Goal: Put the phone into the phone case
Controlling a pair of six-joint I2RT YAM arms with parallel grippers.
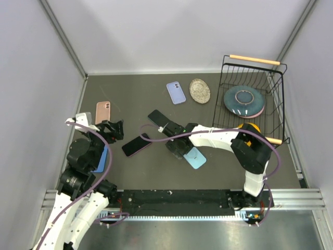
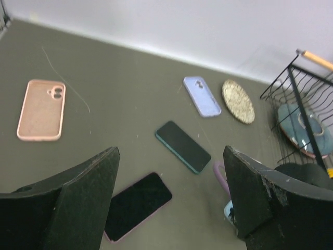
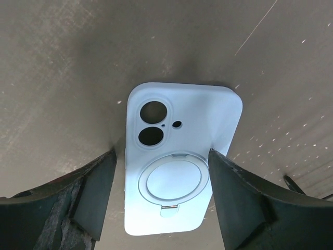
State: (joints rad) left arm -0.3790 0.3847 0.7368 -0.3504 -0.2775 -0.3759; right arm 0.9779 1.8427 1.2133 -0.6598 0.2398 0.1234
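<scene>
Phones and cases lie apart on the dark table (image 1: 130, 94), and no handset has gone into a case, so by these views the task is barely begun. The right gripper (image 3: 164, 177) hangs low over a pale blue case (image 3: 179, 156) near the table's middle, jaws spread wide to either side of it; whether the fingers (image 3: 93, 192) touch its edges cannot be told. The case lies back-up, camera cut-outs and ring stand showing, so its open side seems to face the table and would likely need turning before a phone could go in. The left gripper (image 2: 169, 198), jaws also apart and holding nothing, hovers above a dark pink-edged phone (image 2: 136, 205), with a teal-edged phone (image 2: 183, 146) just beyond. A pink case (image 2: 41, 109) rests well to the left, a lavender case (image 2: 201, 96) beside a gold disc (image 2: 238, 100) toward the back wall. A wire basket (image 1: 276, 104) holding a plate (image 1: 243, 100) stands at the right. Everything is left to do: picking a phone, readying a case and pressing the two together.
</scene>
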